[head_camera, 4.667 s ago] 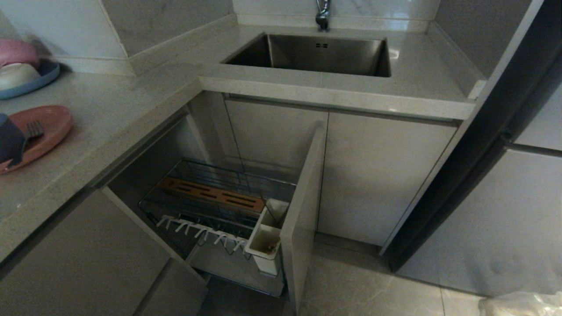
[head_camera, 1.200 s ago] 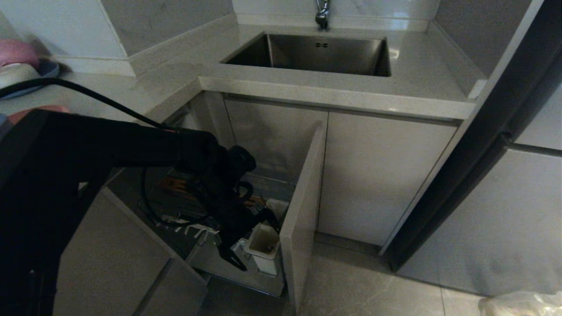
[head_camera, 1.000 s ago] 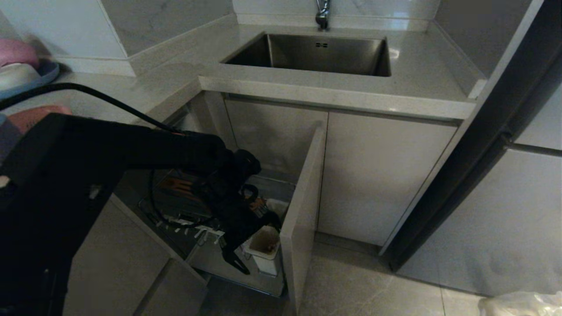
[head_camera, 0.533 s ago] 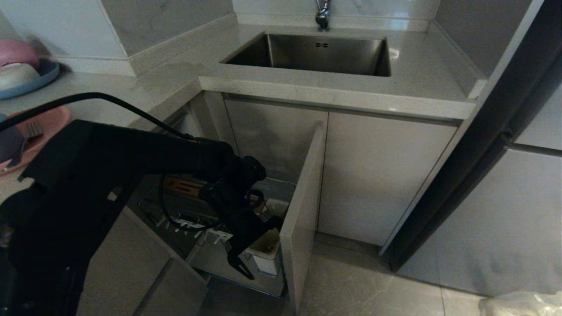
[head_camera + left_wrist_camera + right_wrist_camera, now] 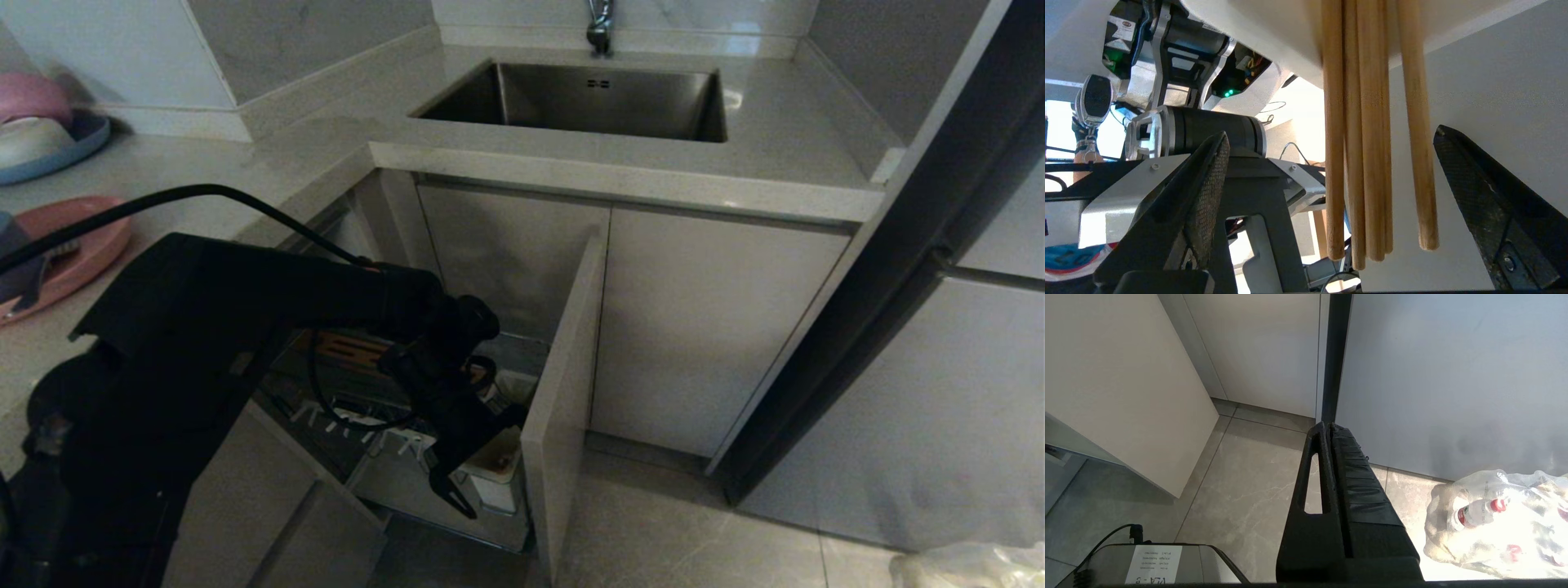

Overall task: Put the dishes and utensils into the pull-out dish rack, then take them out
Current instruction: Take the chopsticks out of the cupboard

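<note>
Left pincer point(image 5: 469, 465) lowered beside utensil cup point(image 5: 494, 467) | spread wide, grasping nothing | light-brown chopsticks point(image 5: 1367, 163) between fingers

I count 5 wooden chopsticks point(image 5: 1367, 134), 2 white utensil cups point(image 5: 500, 457) in 1 dish rack point(image 5: 359, 416), 1 salmon-pink plate point(image 5: 90, 245), 1 sink point(image 5: 588, 102).

Black arm point(image 5: 245, 302), looping black cable point(image 5: 204, 196)
</note>
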